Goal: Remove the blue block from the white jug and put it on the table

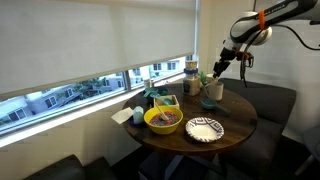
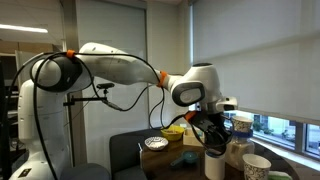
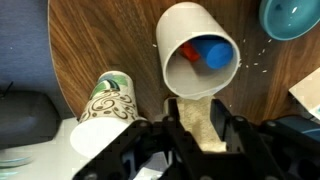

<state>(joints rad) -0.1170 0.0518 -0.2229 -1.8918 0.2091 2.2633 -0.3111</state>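
The white jug stands on the round dark brown table. In the wrist view I look into its mouth: the blue block lies inside next to a red piece. My gripper is open and empty, hovering just above and beside the jug's rim. A beige patch shows between its fingers. In an exterior view the gripper hangs above the jug near the table's far side. It also shows in an exterior view over the jug.
A patterned paper cup stands close beside the jug, and a teal bowl lies past it. A yellow bowl, a patterned plate, stacked cups and a beige box share the table. A window runs behind.
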